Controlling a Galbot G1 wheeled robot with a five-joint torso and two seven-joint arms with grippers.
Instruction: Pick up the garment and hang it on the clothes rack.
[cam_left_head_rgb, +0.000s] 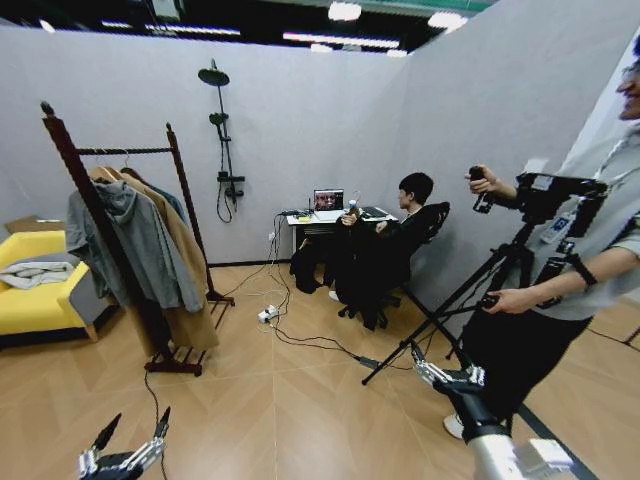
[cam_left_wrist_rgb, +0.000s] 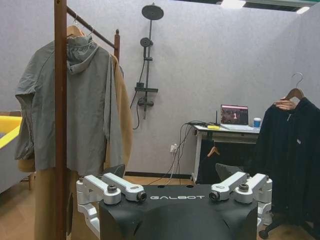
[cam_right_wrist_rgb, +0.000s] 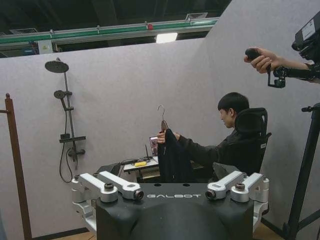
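Garment (cam_right_wrist_rgb: 172, 160): black, on a hanger (cam_right_wrist_rgb: 162, 117), held up by a seated person's hand (cam_right_wrist_rgb: 161, 137) at far centre, just in front of the desk (cam_left_head_rgb: 322, 220) w/ laptop (cam_left_head_rgb: 328, 200). Clothes rack (cam_left_head_rgb: 125, 240) stands far left, well apart from garment, w/ grey hooded jacket (cam_left_head_rgb: 140, 245) and tan coat (cam_left_head_rgb: 185, 260) on its rail. Left gripper (cam_left_head_rgb: 130, 448) low at near left, fingers apart, empty. Right gripper (cam_left_head_rgb: 445, 378) near right, fingers apart, empty. Yellow sofa (cam_left_head_rgb: 35, 295) sits far left, beside rack.
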